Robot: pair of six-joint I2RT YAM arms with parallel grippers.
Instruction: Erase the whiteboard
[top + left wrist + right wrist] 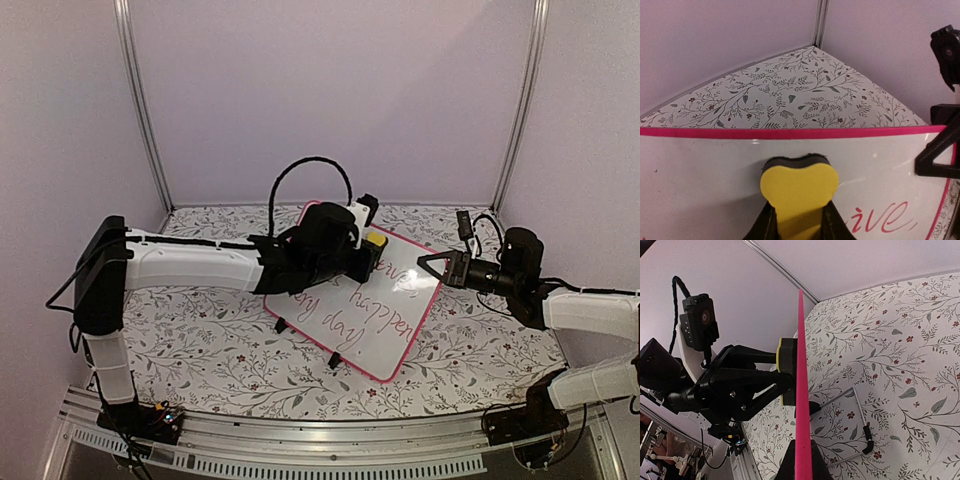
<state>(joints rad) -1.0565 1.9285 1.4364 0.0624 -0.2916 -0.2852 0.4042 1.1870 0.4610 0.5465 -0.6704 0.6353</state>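
On the floral surface (200,340), seen from above, the whiteboard (375,320) sits mid-table with its two black feet at the near-left edge and red handwriting across its face. The left hand (366,250) is clamped on a yellow eraser (376,241) near the far edge, and the right hand (428,266) is closed on the right rim. From the left wrist, the eraser's dark pad presses on the glossy face just under the pink frame, above the writing. From the right wrist, the frame runs edge-on between the fingers. The board looks light, stiff and slick, likely to slide under wiping, so the rim seems the soundest hold.
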